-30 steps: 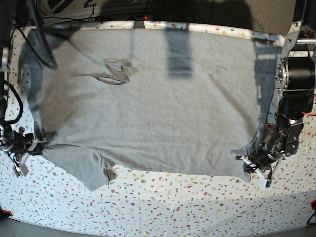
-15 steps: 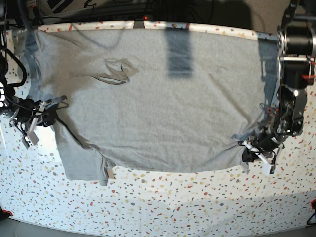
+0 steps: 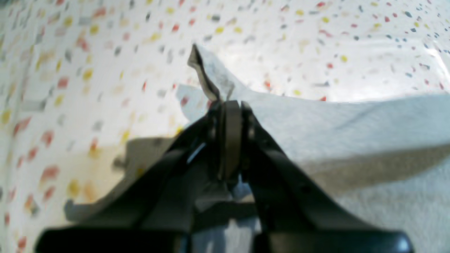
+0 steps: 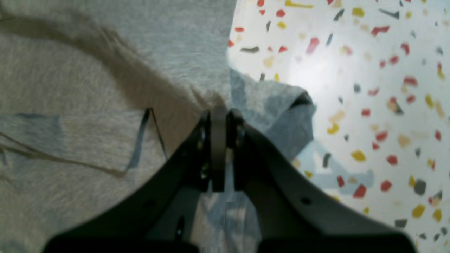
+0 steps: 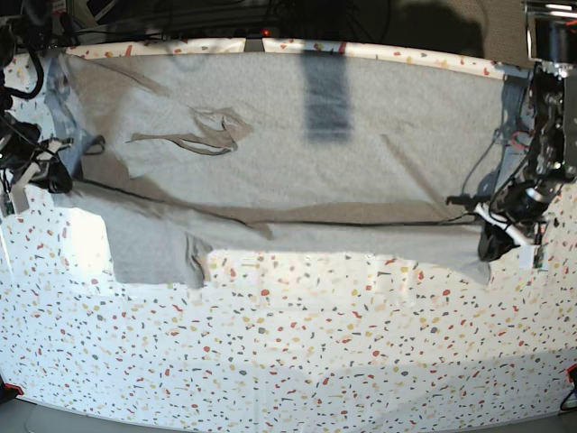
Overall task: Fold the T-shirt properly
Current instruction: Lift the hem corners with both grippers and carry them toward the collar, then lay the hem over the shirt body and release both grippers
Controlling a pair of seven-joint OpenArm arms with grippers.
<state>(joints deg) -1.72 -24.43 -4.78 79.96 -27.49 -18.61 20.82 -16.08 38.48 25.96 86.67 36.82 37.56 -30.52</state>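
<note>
The light grey T-shirt (image 5: pixel 297 153) lies spread across the far half of the speckled table, plain side up, its far sleeve folded in at the far left. Its near edge is lifted off the table and stretched between both grippers. My left gripper (image 5: pixel 500 230) is at the right in the base view, shut on a corner of the T-shirt (image 3: pixel 211 80). My right gripper (image 5: pixel 27 180) is at the left in the base view, shut on the T-shirt's edge (image 4: pixel 197 88). A sleeve (image 5: pixel 149 248) hangs down at the near left.
The speckled white table (image 5: pixel 297 352) stretches bare in front of the shirt. Cables and dark equipment (image 5: pixel 225 13) stand behind the far edge. A dark shadow band (image 5: pixel 326 95) lies across the shirt's far middle.
Both grippers have moved up and toward the far side, lifting the shirt's near edge with them. The edge now hangs higher and straighter between them.
</note>
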